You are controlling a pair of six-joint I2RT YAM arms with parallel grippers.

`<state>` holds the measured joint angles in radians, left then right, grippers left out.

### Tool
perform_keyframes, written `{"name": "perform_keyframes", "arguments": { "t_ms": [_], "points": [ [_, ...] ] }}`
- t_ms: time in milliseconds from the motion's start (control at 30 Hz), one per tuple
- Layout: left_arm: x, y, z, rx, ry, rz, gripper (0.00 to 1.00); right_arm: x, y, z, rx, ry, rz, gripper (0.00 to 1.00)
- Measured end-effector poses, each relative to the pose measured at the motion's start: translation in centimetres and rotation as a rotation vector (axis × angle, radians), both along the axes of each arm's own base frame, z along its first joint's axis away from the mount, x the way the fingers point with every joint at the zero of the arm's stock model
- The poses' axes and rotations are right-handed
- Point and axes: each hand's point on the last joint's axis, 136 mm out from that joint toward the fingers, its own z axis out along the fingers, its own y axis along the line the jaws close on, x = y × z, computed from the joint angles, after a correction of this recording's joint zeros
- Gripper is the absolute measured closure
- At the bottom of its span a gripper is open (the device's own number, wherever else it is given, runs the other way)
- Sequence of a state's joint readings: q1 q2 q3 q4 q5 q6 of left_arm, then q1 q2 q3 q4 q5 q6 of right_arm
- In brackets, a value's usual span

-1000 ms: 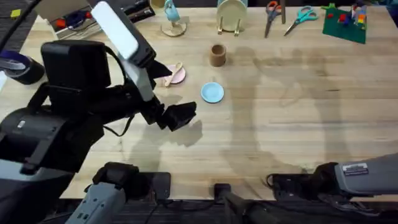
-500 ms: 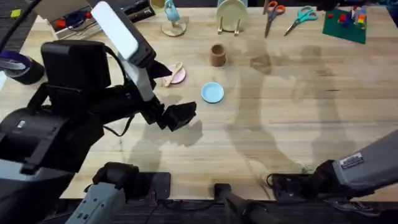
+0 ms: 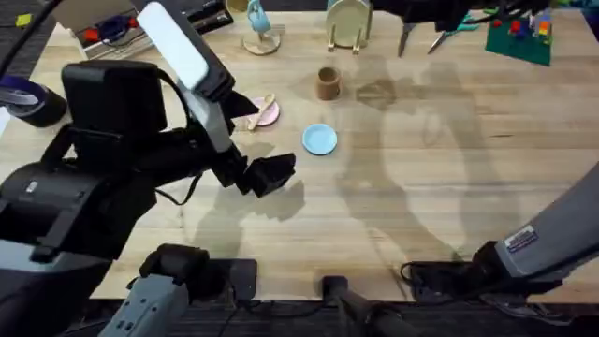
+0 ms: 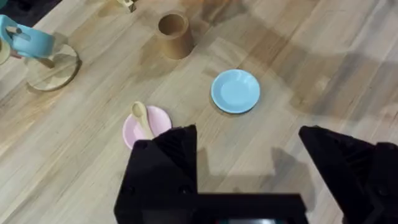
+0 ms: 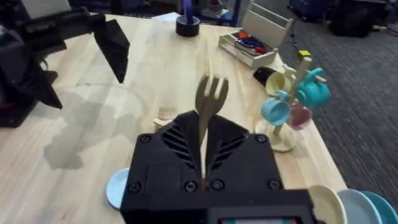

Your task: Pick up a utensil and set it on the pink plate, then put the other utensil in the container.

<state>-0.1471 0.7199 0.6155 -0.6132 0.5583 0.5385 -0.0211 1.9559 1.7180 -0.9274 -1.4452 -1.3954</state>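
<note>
The spoon (image 4: 142, 117) lies with its bowl on the pink plate (image 4: 157, 118), also seen from overhead as the spoon (image 3: 258, 109) on the pink plate (image 3: 269, 114). My left gripper (image 4: 255, 155) hovers open just on the near side of that plate, holding nothing. The fork (image 5: 210, 93) stands tines up in my right gripper (image 5: 203, 165), which is shut on its handle. A dark blurred part of my right arm (image 3: 435, 11) shows high at the back. The brown container (image 3: 327, 83) stands upright behind the blue plate (image 3: 319, 139).
A mug tree (image 5: 292, 99), a plate rack (image 3: 348, 23), scissors (image 3: 456, 23) and a green brick plate (image 3: 519, 36) line the back edge. A tape roll (image 3: 23, 98) and a tray (image 3: 112, 33) sit at the far left. Bare wood spreads over the middle and right.
My right arm has risen from the lower right and swung toward the back of the table, its shadow shifting with it. The left arm and the plates have not moved.
</note>
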Motion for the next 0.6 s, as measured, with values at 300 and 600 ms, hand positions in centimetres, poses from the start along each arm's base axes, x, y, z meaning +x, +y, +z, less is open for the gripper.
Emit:
{"name": "perform_keyframes", "arguments": {
  "t_ms": [300,600],
  "points": [
    [0.0,0.0,0.0,0.000,0.000,0.000,0.007,-0.2,1.9,-0.8,0.006,-0.016,0.050,0.970],
    [0.0,0.0,0.0,0.000,0.000,0.000,0.008,0.2,2.2,-1.9,0.011,-0.015,0.061,0.970]
  ]
}}
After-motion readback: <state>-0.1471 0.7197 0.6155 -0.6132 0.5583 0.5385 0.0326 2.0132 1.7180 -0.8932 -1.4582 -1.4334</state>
